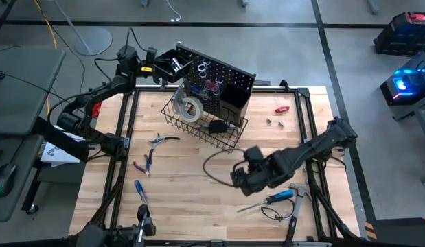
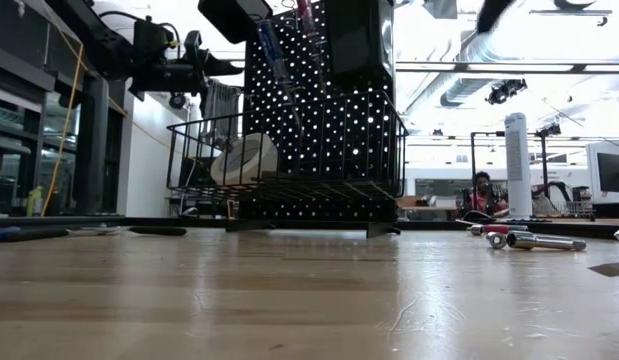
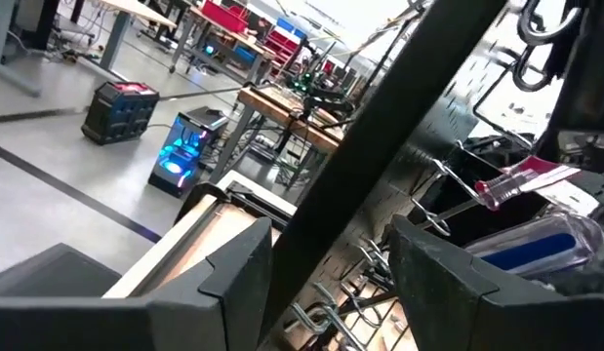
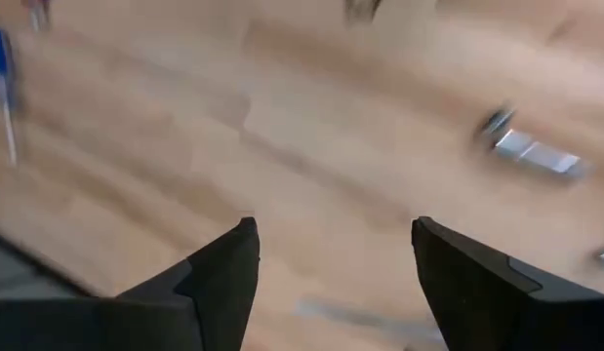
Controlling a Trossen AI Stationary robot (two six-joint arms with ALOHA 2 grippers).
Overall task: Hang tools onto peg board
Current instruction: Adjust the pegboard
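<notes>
The peg board stands at the upper centre of the high view, its wire basket holding the white tape roll. The low view alone shows a person far behind. The left gripper reaches to the board's top left edge, jaws apart astride that edge. The right gripper hovers over the table at lower right of centre, jaws wide apart and empty.

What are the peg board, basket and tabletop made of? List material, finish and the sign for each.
Peg board: likely sheet metal, matte black; thin, evenly punched holes.
Basket: steel wire, dark coated; open grid of thin rods.
Tabletop: wood, pale and smooth; visible plank seams and grain.
</notes>
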